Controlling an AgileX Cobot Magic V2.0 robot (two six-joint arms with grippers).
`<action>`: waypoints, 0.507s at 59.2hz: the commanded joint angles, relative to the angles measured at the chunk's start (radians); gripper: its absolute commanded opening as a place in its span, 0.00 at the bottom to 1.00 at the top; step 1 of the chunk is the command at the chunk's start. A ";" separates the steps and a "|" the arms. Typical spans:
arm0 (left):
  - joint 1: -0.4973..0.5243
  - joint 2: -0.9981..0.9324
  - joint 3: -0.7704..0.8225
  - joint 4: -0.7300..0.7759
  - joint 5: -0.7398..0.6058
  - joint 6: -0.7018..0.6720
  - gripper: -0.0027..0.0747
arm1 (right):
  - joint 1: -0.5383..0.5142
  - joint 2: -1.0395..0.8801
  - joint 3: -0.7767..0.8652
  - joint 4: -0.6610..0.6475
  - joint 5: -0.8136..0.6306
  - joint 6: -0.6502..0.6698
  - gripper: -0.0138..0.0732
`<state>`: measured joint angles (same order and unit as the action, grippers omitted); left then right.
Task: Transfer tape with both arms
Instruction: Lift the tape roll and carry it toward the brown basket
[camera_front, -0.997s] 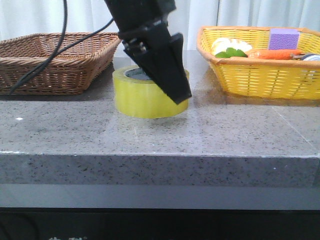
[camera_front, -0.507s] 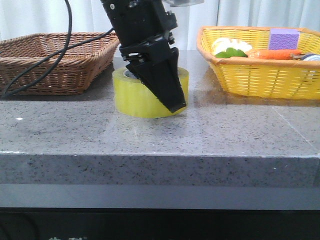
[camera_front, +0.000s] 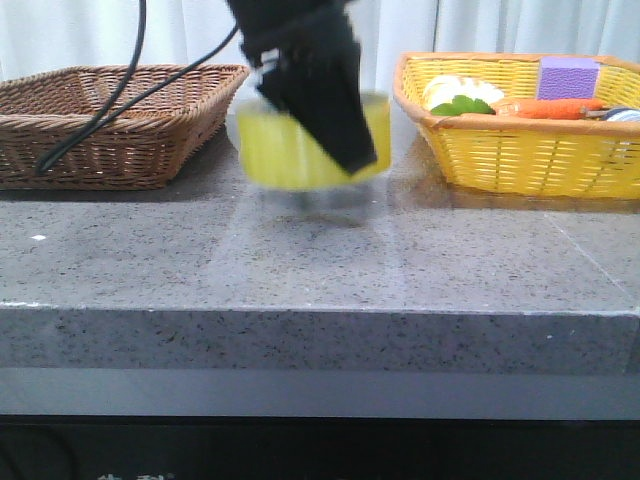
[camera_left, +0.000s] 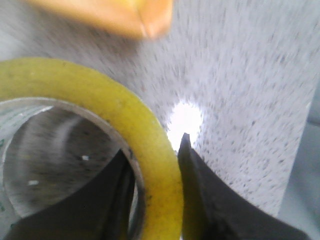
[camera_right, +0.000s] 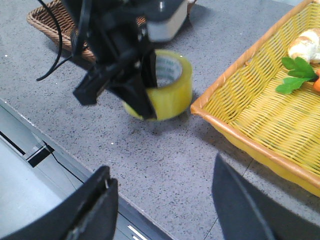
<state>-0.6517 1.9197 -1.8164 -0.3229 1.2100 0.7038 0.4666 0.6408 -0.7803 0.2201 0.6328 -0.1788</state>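
Note:
The yellow tape roll (camera_front: 292, 150) hangs blurred a little above the grey table, gripped by my left gripper (camera_front: 340, 140). In the left wrist view one finger is inside the core and the other outside, pinching the tape's yellow wall (camera_left: 150, 145). The right wrist view shows the tape (camera_right: 170, 90) held by the left arm's gripper (camera_right: 137, 92) next to the yellow basket's corner. My right gripper (camera_right: 162, 192) is open and empty, hovering above the table's front edge, apart from the tape.
A brown wicker basket (camera_front: 110, 120) stands at the back left. A yellow basket (camera_front: 520, 130) at the back right holds a purple block (camera_front: 568, 75), a carrot, greens and bread. The table's front edge (camera_front: 320, 312) runs across the front view.
The left gripper closed on the tape and lifted it off the table; the roll has risen and is motion-blurred now.

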 joint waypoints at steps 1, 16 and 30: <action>0.003 -0.096 -0.084 -0.010 -0.026 -0.048 0.21 | -0.004 -0.002 -0.025 0.011 -0.075 -0.005 0.67; 0.077 -0.132 -0.217 0.075 0.000 -0.194 0.21 | -0.004 -0.002 -0.025 0.011 -0.074 -0.005 0.67; 0.229 -0.126 -0.239 0.096 0.002 -0.329 0.21 | -0.004 -0.002 -0.025 0.011 -0.074 -0.005 0.67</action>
<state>-0.4716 1.8504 -2.0200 -0.2176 1.2598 0.4318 0.4666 0.6408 -0.7803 0.2201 0.6328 -0.1788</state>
